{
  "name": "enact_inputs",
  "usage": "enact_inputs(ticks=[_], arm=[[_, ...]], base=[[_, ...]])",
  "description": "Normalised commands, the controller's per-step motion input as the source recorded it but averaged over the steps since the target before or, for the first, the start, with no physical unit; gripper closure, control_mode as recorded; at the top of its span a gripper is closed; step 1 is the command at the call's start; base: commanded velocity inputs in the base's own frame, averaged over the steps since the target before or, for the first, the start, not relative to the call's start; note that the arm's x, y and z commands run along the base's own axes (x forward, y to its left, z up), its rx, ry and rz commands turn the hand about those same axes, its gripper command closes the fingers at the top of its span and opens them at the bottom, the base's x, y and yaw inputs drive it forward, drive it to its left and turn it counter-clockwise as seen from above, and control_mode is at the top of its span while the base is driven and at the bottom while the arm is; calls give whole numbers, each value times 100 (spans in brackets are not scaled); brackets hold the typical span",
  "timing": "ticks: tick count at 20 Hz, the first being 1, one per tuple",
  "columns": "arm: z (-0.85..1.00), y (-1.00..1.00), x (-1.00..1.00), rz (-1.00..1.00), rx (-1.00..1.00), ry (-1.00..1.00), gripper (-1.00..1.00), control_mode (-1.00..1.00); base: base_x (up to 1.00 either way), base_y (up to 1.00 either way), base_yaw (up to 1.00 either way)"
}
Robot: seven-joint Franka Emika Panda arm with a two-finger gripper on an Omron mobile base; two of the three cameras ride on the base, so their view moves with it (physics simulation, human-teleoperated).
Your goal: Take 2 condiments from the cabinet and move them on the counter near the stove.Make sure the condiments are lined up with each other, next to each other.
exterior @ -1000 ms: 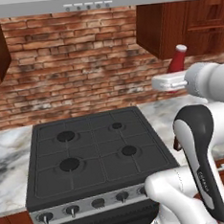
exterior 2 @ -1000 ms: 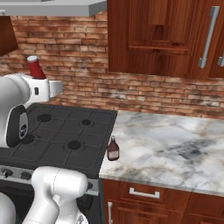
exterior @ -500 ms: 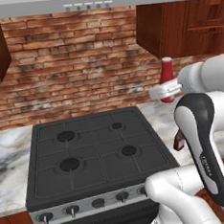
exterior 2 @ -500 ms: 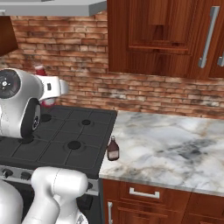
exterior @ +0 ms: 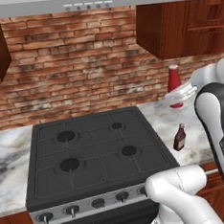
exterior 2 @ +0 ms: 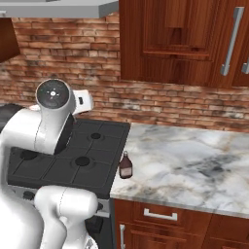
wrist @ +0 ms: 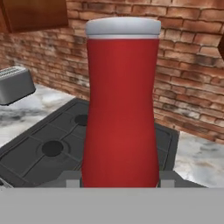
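We hold the red bottle [exterior: 174, 85] upright in our pincer [exterior: 179, 96], which is closed around its lower body, up in the air on the stove side, not yet over the marble surface [exterior 2: 194, 165] to the right of the stove [exterior: 93, 154]. In the hand view the red bottle [wrist: 121, 105] stands close, white cap on top. The dark bottle [exterior: 179, 138] stands upright on the surface just beside the stove's right edge, nearer the front.

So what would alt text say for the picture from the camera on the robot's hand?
A slim red bottle with a white cap stands upright, close up, gripped at its base between the robot's fingers. Behind it lie a black stove, a marble counter, a brick wall and a silver toaster.
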Motion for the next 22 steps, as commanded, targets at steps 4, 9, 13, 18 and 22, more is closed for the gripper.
enact_inputs(ticks=[4,9,13,18,22], arm=[[-31,-42,3,7,0,0,100,-100],[-30,-50,1,0,2,5,100,-100],[-41,-53,0,0,3,2,100,-100],[-44,-17,0,0,0,0,100,-100],[-42,-20,0,0,0,0,100,-100]], base=[[0,0,0],[0,0,0],[0,0,0],[0,0,0],[0,0,0]])
